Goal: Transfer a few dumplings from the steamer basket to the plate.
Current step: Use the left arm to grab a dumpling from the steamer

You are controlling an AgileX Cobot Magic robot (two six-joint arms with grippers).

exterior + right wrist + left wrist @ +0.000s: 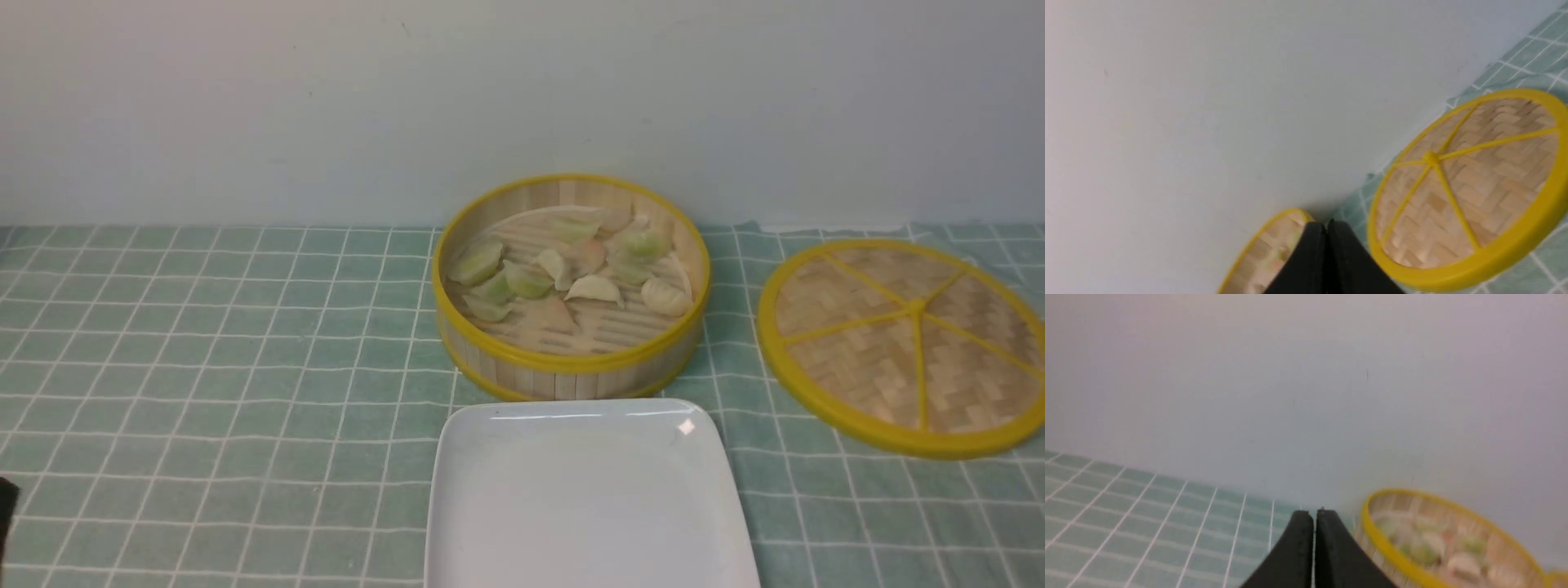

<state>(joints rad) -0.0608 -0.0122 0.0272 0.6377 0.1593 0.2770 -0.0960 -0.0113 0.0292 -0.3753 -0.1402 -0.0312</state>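
The dumplings [595, 288] all lie inside the basket [563, 377], on its slatted floor, most of them in the half of the basket far from the robot. Some touch or overlap each other. The pale one nearest to the basket's front wall lies more apart from the others. The plate [584, 498] stands just in front of the basket, on the robot's side, and nothing is on it. The woven lid [906, 343] lies flat to the right of the basket, well apart from it.

The left gripper [1314, 516] is fully closed, its two fingers pressed together, and it holds nothing. It is to the left of the basket and outside of it. The right gripper [1326, 228] is also closed and empty, on the lid's side of the basket.

I judge the dumplings to be very light and soft, with a thin skin that may tear or be squashed, and perhaps a little slippery or sticky. It is better to take one across its thick middle belly, not at the pleated edge, and with a gentle closing. A dumpling that lies free from its neighbours is the safer first choice, because the fingers need room on both sides.
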